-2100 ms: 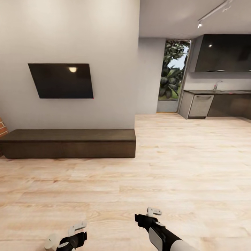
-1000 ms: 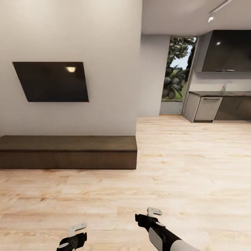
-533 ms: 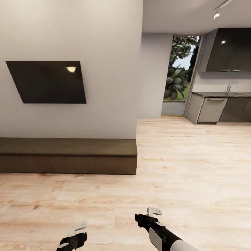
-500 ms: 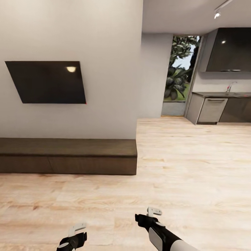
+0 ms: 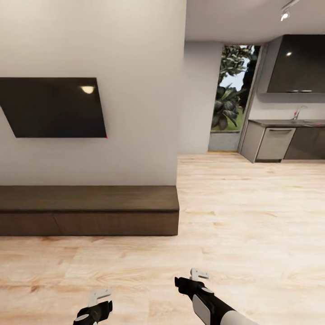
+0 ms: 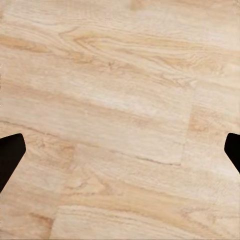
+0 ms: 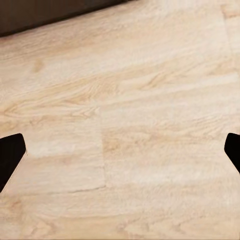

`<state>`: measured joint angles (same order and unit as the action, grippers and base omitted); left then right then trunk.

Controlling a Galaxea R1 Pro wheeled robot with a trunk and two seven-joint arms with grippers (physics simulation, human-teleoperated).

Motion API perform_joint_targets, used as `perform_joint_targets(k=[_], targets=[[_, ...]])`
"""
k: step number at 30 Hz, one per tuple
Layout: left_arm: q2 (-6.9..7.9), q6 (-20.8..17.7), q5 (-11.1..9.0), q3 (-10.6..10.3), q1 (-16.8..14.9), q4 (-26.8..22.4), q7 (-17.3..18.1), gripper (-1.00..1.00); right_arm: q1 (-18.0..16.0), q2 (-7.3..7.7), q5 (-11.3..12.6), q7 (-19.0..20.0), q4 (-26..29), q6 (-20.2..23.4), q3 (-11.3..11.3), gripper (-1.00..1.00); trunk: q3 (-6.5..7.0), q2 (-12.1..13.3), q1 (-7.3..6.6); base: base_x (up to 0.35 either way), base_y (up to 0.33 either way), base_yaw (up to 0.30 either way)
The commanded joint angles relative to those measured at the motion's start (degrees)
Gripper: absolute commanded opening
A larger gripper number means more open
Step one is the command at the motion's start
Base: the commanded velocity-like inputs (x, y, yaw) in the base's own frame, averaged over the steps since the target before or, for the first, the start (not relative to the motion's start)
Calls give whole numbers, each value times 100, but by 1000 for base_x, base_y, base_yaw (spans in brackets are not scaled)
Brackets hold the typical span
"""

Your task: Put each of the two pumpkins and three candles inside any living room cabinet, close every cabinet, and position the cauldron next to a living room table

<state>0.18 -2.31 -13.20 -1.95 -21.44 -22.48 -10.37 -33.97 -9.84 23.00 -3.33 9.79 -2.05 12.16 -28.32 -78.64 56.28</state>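
So our view has moved forward since earlier, and the cabinet (image 5: 90, 210) sits closer now, shut, against the wall under the TV (image 5: 54, 107). Left claw (image 5: 95, 307) and right claw (image 5: 192, 280) hang released over bare floor (image 6: 120, 110). The handle-less panels look stiff, so we'd pull at an edge.

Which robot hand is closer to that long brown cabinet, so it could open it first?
Probably the right. The cabinet sits ahead toward the left, but the left gripper hangs over bare floor, farther from its panels. The right gripper, also open and empty, points at bare floor in front of the cabinet's right end.
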Motion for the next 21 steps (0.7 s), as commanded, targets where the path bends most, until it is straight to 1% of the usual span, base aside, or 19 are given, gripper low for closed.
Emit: perform_joint_targets(k=[1,11,21], targets=[[3,-24,-43,-23,-1,-11,-27,100,-5,0,56,-28,-4,-22,49,100,-6,-3,3,301,184,-3],[1,128,-41,-33,0,30,-27,100,-5,0,56,-30,-4,-21,49,100,-6,-3,3,302,169,-1],[-1,134,-25,-42,-1,33,-27,100,-4,0,56,-32,-4,-6,49,100,-6,-3,3,331,18,0]])
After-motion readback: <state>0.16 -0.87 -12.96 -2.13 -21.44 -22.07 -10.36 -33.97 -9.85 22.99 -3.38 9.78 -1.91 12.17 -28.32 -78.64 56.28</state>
